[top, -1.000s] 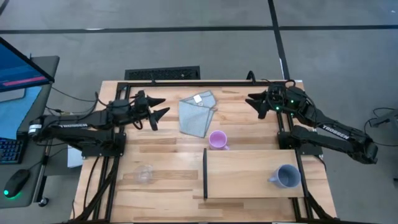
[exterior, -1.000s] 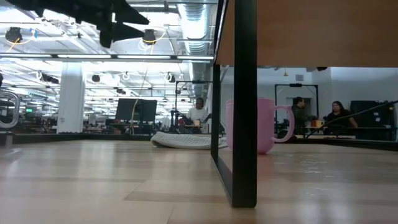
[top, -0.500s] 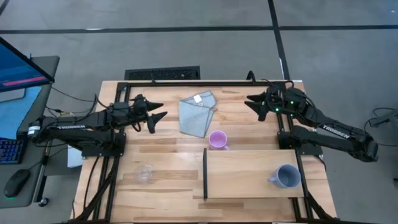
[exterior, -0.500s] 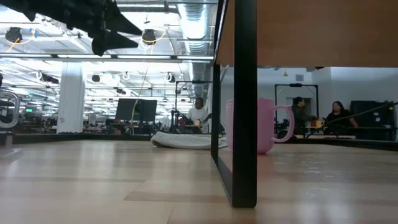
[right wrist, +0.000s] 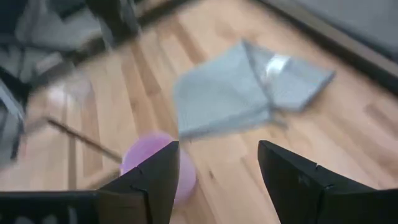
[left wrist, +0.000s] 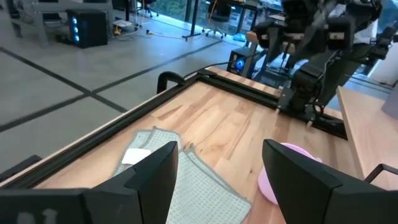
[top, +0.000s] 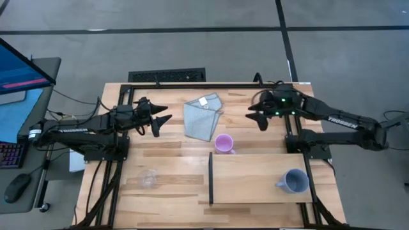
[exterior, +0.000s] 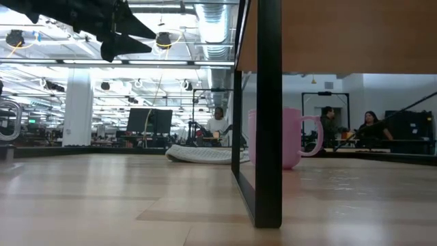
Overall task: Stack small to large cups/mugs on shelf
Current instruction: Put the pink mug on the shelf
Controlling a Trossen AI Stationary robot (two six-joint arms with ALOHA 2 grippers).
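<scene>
The pink-purple mug (top: 223, 143) stands on the table just beyond the far edge of the light-wood shelf (top: 255, 185). It also shows in the low view (exterior: 290, 137). The grey-blue mug (top: 295, 181) stands on the shelf's right end. The clear cup (top: 148, 179) stands on the table left of the shelf. My left gripper (top: 163, 115) is open and empty in the air at the far left, left of the cloth. My right gripper (top: 254, 115) is open and empty in the air at the far right, beyond and to the right of the pink-purple mug (right wrist: 149, 149).
A folded light-blue cloth (top: 203, 116) lies at the far middle between the two grippers. The shelf's black divider strip (top: 210, 177) runs along its left end and stands tall in the low view (exterior: 266, 109). People sit in the room beyond the table.
My right gripper has moved toward the table's left and near edges, toward the pink-purple mug, still open. My left gripper has moved down slightly, then held still. The mugs, the cup and the cloth have not moved.
</scene>
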